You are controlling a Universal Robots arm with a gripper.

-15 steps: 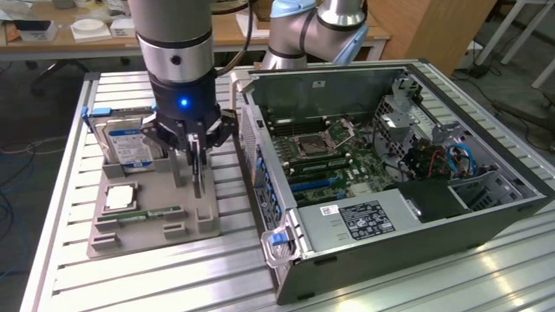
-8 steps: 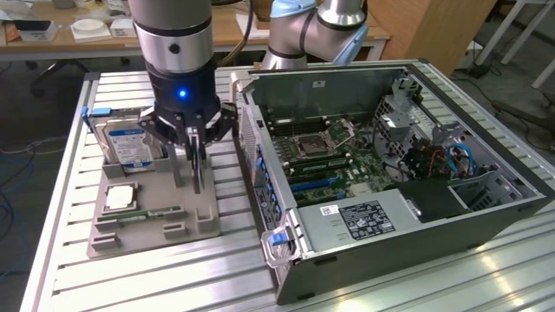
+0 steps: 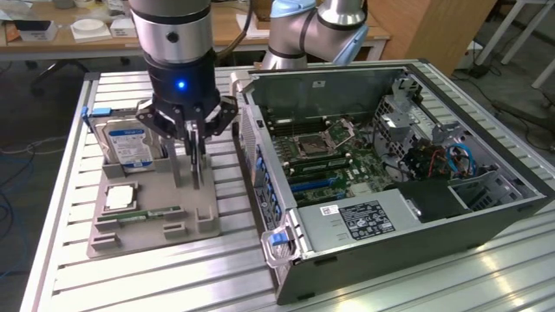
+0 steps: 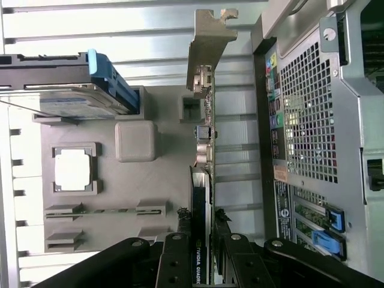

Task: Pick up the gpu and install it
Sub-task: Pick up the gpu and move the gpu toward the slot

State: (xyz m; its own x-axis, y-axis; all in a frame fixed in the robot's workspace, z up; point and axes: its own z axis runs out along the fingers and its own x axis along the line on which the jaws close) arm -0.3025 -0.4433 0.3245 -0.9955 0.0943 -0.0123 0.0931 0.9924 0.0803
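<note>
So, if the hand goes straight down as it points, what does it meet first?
The grey holder, right under the gpu in the hand. Its top edge looks very close, though depth is unclear.

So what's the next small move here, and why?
Probably a straight lift: the claw looks closed on the gpu, which hangs upright above the grey tray, with the open computer case close beside, so sideways travel now could snag it.

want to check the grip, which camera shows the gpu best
The wrist view: the gpu runs edge-on from its metal bracket down between the fingers, which pinch both faces. In the exterior view it is a thin dark upright sliver above the grey tray, its top between the fingers.
</note>
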